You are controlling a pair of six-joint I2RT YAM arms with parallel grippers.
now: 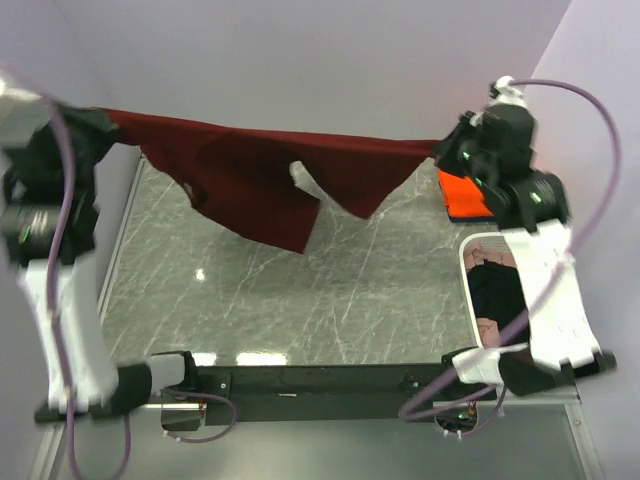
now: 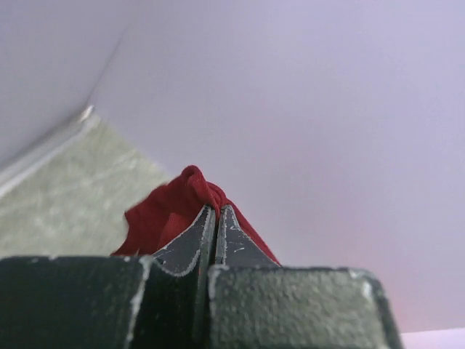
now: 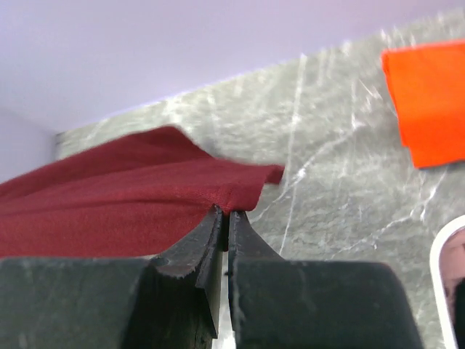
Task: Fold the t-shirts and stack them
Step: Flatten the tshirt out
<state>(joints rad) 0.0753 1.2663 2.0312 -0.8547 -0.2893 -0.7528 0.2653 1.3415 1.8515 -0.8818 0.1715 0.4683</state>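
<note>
Across the upper part of the top view, the soft dark maroon cloth t-shirt (image 1: 250, 175) hangs stretched, with the left gripper (image 2: 216, 211) and right gripper (image 3: 225, 213) each clenched on it.

Maroon t-shirt (image 1: 250, 185) is plain, orange t-shirt (image 1: 462, 198) bright (table (image 1: 350, 300) veined grey).

We see only a corner of the orange t-shirt (image 1: 463, 200) behind the right arm (image 1: 545, 280). That arm partly covers the basket (image 1: 468, 262), whose dark contents we cannot make out.
</note>
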